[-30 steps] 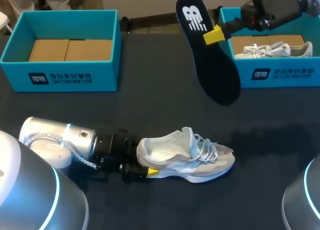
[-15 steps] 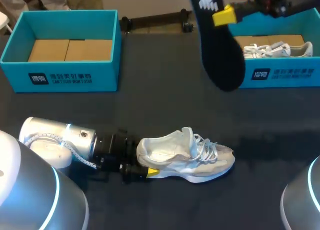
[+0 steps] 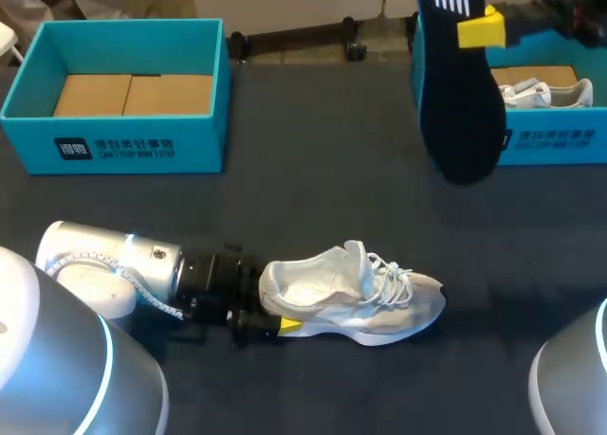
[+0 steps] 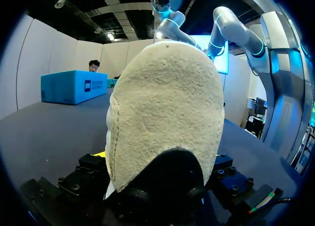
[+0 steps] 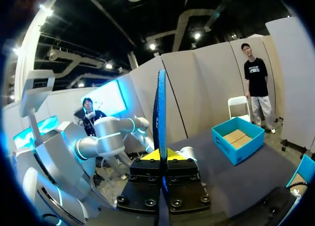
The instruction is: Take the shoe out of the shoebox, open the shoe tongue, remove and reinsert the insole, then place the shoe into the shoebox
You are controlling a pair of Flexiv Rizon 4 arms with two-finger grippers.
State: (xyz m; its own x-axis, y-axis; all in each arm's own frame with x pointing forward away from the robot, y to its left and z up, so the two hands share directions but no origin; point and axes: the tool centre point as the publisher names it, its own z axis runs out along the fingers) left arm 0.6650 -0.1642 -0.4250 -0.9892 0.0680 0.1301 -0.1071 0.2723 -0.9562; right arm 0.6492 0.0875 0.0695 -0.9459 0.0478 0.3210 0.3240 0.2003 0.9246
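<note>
The white sneaker (image 3: 356,298) lies on the table (image 3: 313,189), its heel clamped by the left gripper (image 3: 275,314), and the black insole (image 3: 460,103) is out, pinched by the right gripper (image 3: 479,29) above the right shoebox (image 3: 560,141), so in my judgement reinserting and boxing remain.

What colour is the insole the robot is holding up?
Black insole with a white mark; clearest in the head view.

Open passage over the table (image 3: 313,160) between left shoebox (image 3: 114,149) and right shoebox (image 3: 560,139), barred nearer by the shoe (image 3: 351,298), rightward by the hanging insole (image 3: 460,103).
</note>
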